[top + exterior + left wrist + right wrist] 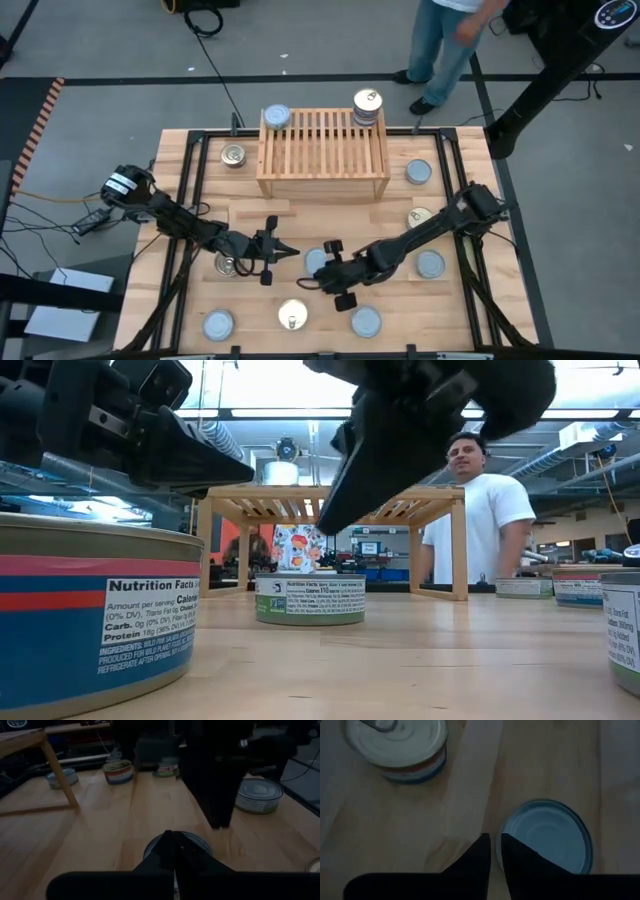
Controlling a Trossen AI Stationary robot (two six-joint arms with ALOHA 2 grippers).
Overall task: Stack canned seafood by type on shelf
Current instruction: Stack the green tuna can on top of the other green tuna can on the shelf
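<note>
Workshop floor all around, a person (480, 510) in a white tee standing behind the plank worktop (400, 320), and the shelf (322, 150) sits at the far middle of it. So far the shelf top has one silver-lid tin (276, 117) at one far corner and a small stack of gold-lid tins (367, 107) at the other, so the sorting by type has begun but most of the tins are still scattered over the worktop: a gold one (234, 155) just beside the shelf, silver ones at (419, 172) and (430, 264), more along the near edge like the gold-lid tin (293, 315) and the silver tin (366, 322). Both arms meet near the middle. The left gripper (284, 250) is pinched fully together with nothing in it, hovering above the worktop and pointed toward the other arm. The right gripper (495, 851) hangs right over a silver-lid tin (547, 837), its fingers only a narrow slit apart and empty; in its wrist view the tips sit over the edge of that lid, with a gold-lid tin (400, 745) nearby. My read: we're at the start of a pick, going for that silver tin in the middle (318, 260). Next move needs the right gripper to spread a lot wider than the tin, centre over it, drop down around the sides and close, then carry it to the silver-lid corner of the shelf. With the slit this narrow it would just poke the lid, and the left arm is close enough that it should keep clear.
</note>
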